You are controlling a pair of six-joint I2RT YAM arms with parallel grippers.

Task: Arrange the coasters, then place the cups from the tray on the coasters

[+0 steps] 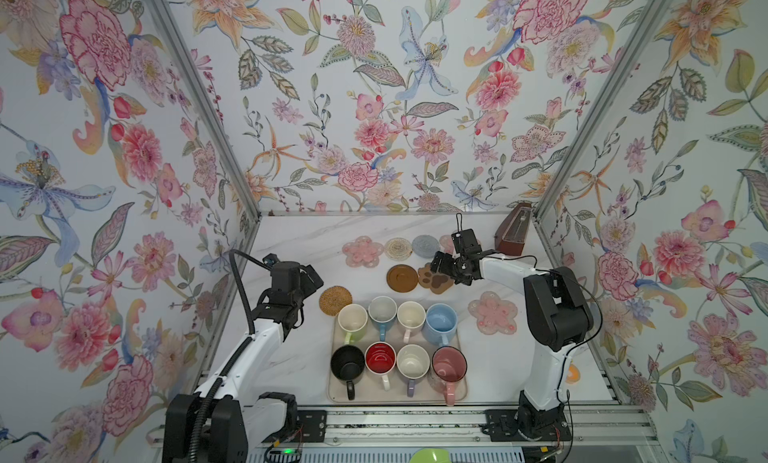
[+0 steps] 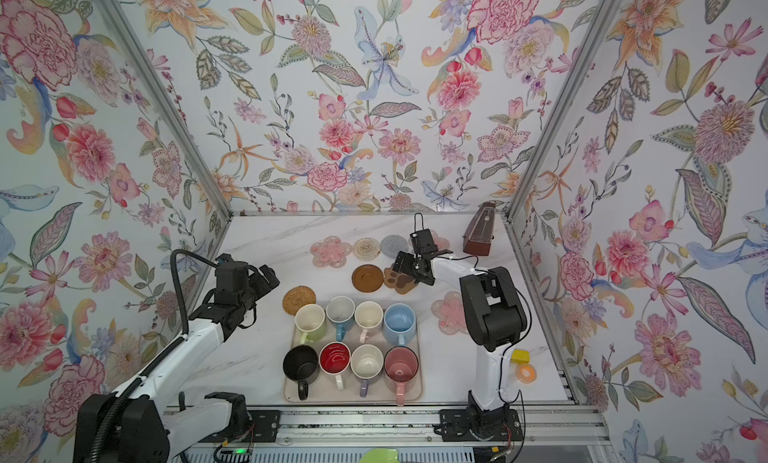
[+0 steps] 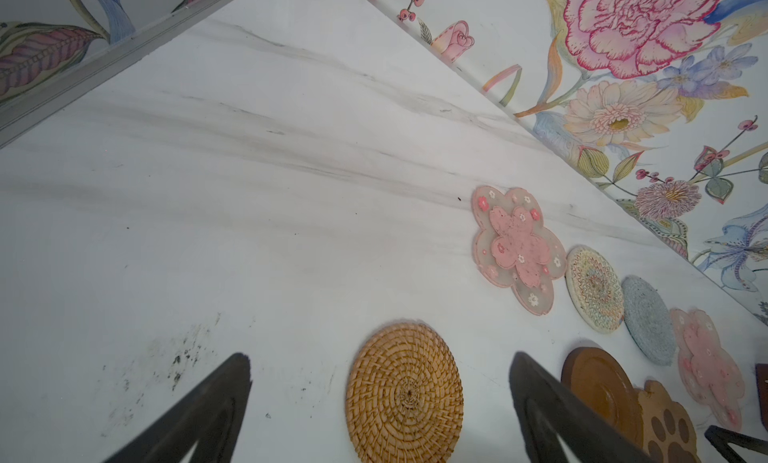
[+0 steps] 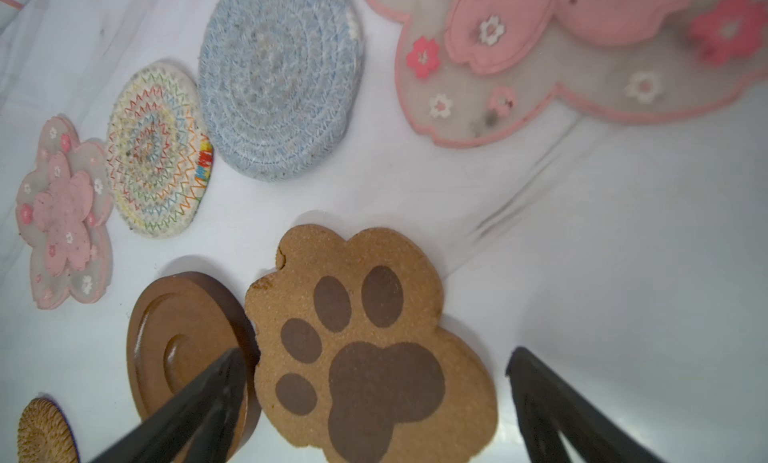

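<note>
Eight cups stand in two rows on the beige tray [image 1: 333, 393], from the light green one [image 1: 352, 320] to the pink one [image 1: 449, 365]. The coasters lie on the table behind it: a pink flower [image 1: 363, 252], beige round [image 1: 398, 248], grey-blue round [image 1: 425, 246], brown disc [image 1: 402, 278], paw [image 1: 432, 279], rattan round [image 1: 335, 300] and another flower [image 1: 493, 312]. My left gripper [image 3: 382, 357] hangs open above the rattan round [image 3: 405, 394]. My right gripper [image 4: 376, 353] is open astride the paw [image 4: 370, 340], one finger over the brown disc [image 4: 178, 328].
A brown wooden metronome [image 1: 513, 230] stands in the back right corner. A yellow block [image 2: 519, 356] and an orange tape roll [image 2: 525, 372] lie just to the right of the right arm. Flowered walls close the table on three sides.
</note>
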